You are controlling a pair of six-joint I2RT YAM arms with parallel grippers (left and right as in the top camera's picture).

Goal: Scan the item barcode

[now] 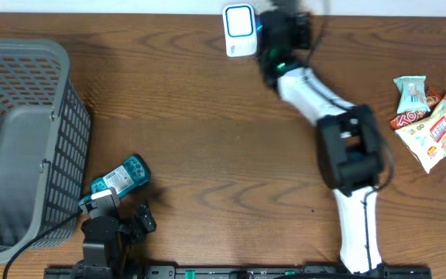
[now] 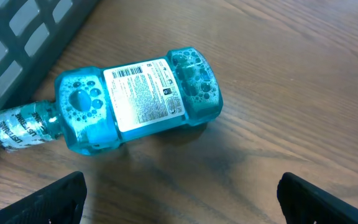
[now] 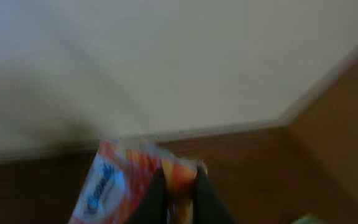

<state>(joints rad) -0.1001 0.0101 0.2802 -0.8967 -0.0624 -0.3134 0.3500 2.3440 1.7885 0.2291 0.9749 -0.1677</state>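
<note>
Left on bench [image 1: 207,155]: basket [image 1: 68,155]. Just right of it, near front edge: bottle [image 1: 121,177] on its side. Far edge, centre: scanner [image 1: 240,29]. Right end: packets [image 1: 432,124], overlapping.

Overhead looks down; left wrist shares its bottle [image 2: 135,99] closely; right wrist faces wall [image 3: 166,62].

A grey plastic basket [image 1: 66,155] stood at the left edge of a brown wooden table [image 1: 207,155]. A blue-green mouthwash bottle [image 1: 121,178] lay on its side, label up, its cap end just beside the basket's wall. Well apart, near the table's right edge, a teal packet [image 1: 411,93], a red packet [image 1: 410,118] and a white-and-yellow packet [image 1: 437,136] lay clustered together.
</note>
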